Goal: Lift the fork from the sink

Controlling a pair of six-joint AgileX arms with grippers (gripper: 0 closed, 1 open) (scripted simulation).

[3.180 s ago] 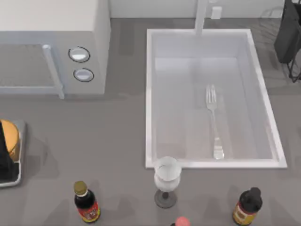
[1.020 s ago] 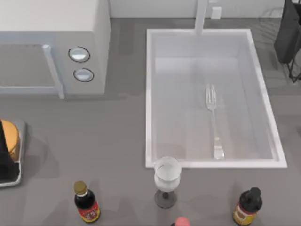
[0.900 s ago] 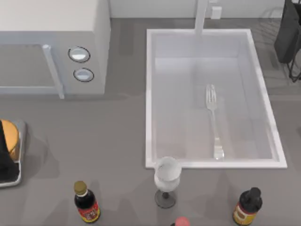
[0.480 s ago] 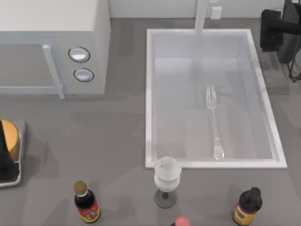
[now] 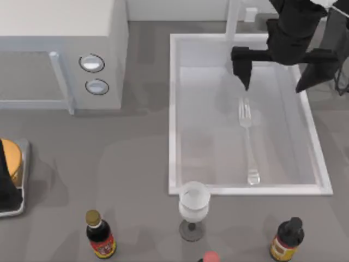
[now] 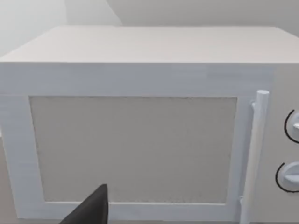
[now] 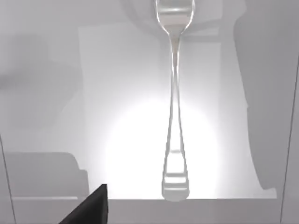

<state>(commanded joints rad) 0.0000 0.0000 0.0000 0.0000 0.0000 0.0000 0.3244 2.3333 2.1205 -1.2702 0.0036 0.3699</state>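
Note:
The fork lies flat on the floor of the white sink, tines toward the faucet post, handle toward the near rim. My right gripper hangs open above the faucet end of the basin, just beyond the tines, one finger over the basin and the other over the right rim. It touches nothing. In the right wrist view the fork runs straight down the middle, with one fingertip at the edge. My left gripper stays parked at the table's left edge, open.
A white microwave fills the back left and faces the left wrist camera. A wine glass stands against the sink's near rim. Dark sauce bottles stand along the front. A tray holds something orange.
My right arm has swung in from the back right corner to above the faucet end of the sink, fingers spread. The fork and the left arm have not moved.

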